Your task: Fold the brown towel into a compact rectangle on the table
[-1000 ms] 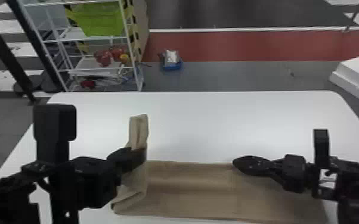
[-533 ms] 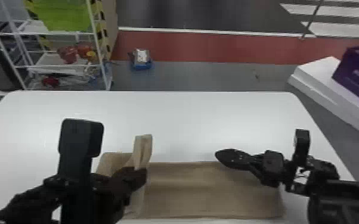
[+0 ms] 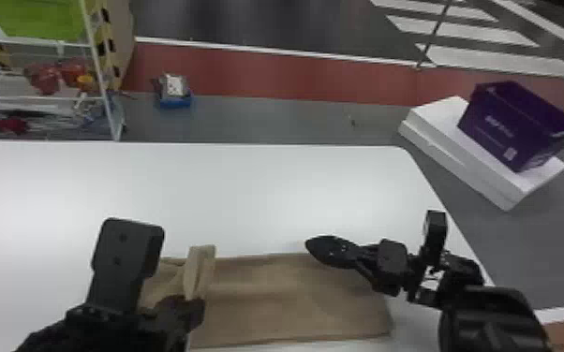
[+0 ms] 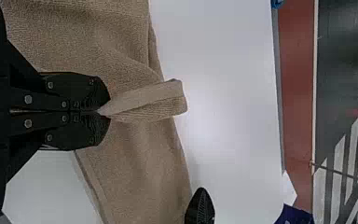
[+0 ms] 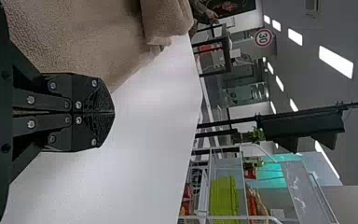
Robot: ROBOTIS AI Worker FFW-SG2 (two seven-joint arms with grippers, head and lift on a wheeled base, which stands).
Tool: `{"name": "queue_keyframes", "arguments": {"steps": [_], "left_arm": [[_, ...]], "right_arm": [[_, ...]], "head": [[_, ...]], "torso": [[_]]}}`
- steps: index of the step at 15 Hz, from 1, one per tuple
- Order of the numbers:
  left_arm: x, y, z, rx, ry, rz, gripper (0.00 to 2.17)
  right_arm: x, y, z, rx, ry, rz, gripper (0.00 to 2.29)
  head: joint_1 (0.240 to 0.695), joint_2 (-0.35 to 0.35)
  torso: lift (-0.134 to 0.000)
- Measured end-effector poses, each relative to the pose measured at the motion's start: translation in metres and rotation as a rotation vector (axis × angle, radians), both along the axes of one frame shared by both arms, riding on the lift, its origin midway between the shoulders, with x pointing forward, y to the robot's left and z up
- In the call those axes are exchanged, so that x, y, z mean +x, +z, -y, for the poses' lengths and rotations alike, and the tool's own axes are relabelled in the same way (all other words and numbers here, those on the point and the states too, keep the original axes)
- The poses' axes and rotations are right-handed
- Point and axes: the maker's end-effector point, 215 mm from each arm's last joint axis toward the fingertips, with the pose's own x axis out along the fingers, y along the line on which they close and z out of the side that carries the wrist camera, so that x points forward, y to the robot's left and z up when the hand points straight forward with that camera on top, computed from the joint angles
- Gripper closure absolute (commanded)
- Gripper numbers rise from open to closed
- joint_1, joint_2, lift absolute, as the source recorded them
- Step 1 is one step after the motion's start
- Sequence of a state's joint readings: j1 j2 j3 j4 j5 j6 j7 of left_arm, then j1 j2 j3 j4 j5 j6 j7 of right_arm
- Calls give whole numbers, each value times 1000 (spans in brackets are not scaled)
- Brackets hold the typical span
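Two grippers are at the brown towel [image 3: 290, 299], which lies on the white table [image 3: 248, 196]. In the head view, the towel spreads as a long flat strip, rumpled at its left end, where a narrow fold stands up. The left gripper [image 3: 194, 302] is at that fold; the right gripper [image 3: 313, 247] is at the towel's far edge, toward its right end.

Up close, the left wrist view shows the left gripper [image 4: 106, 111] clamped on the fold, whose free end pokes out past the fingertips and over the towel's far edge. The right wrist view shows the right gripper [image 5: 112, 112] with its fingers together, just beside a towel edge; whether they touch the cloth, I cannot tell.

Beyond the towel and to its right, the head view shows a purple bin [image 3: 496, 131] on a white block [image 3: 440, 145]. Beyond it and to its left are a wire rack [image 3: 103, 84] with a green bin [image 3: 37, 18], and a blue tray [image 3: 173, 102] on the floor. Well beyond the towel, the right wrist view shows a round red-rimmed sign [image 5: 263, 38] and several ceiling lights [image 5: 335, 61].

Counted: one towel, one table, one purple bin, one green bin, one rack, one blue tray, one round sign.
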State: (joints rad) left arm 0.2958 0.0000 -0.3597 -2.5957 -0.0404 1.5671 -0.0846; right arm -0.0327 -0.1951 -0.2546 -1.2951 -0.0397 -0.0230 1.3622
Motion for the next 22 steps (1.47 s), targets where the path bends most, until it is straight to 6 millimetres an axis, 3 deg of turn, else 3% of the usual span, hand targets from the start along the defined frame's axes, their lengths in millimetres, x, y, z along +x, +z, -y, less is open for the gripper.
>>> {"name": "queue_keyframes", "arguments": {"steps": [5,9,11,12,13,14,16,17,19,22], "left_arm": [[5,15,5,2,8,38,1433],[21,37,40,-7,-38,124,1433],[34,38,52,0,-47,156,1426],[39,34,54,7,-45,160,1274],[44,28,56,14,-45,158,434],[47,23,58,19,-49,153,-2],[50,14,58,34,-55,135,-2],[51,11,57,37,-55,128,33],[47,2,49,53,-52,93,33],[34,-11,37,58,-55,23,33]], "right_arm": [[1,-2,8,3,-12,-9,1757],[3,-3,13,12,-23,-6,1757],[4,-2,14,16,-26,3,1757],[5,-1,15,19,-27,10,1757],[5,0,16,21,-28,18,1757],[7,1,18,22,-31,25,1754],[9,4,22,26,-39,34,1706],[11,7,25,33,-48,39,1379],[15,18,39,74,-87,38,1150],[15,33,57,148,-135,2,1126]], "head": [[695,-232],[695,-279],[695,-289],[695,-291],[695,-292],[695,-294],[695,-299],[695,-300],[695,-307],[695,-318]], "torso": [[-123],[-123],[-123],[-123],[-123],[-123],[-123],[-123],[-123],[-123]]}}
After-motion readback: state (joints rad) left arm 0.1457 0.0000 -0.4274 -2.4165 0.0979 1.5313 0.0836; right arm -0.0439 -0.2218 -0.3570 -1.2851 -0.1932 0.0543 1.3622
